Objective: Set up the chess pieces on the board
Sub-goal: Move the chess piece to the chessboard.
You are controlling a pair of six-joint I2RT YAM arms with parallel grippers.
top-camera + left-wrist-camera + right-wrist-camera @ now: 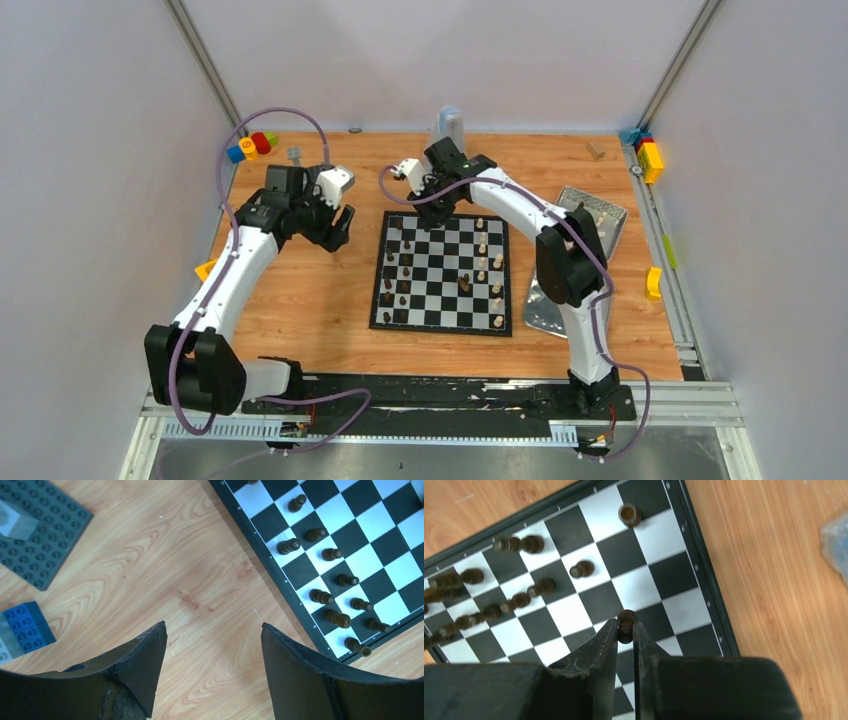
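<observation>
The right arm [560, 250] arches over the far edge of the black-and-white checked chessboard [440, 305]. The right gripper [625, 630] is pinched narrow on a dark brown turned chess piece [626, 622]. The left arm [240, 260] reaches over the wooden table [300, 300] left of the board, with the left gripper [212, 630] spread wide and empty. A grey studded baseplate [45, 545] lies nearby. Dark pieces [330, 600] line the board's left side and pale pieces [496, 275] its right.

Board [400, 570] black-white checks; chess pieces [322, 597] dark brown; baseplate [45, 555] grey, studded; table [175, 570] woodgrain.

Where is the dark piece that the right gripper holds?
Mid right wrist view: the dark piece sits between the right gripper's fingers, over the board.
</observation>
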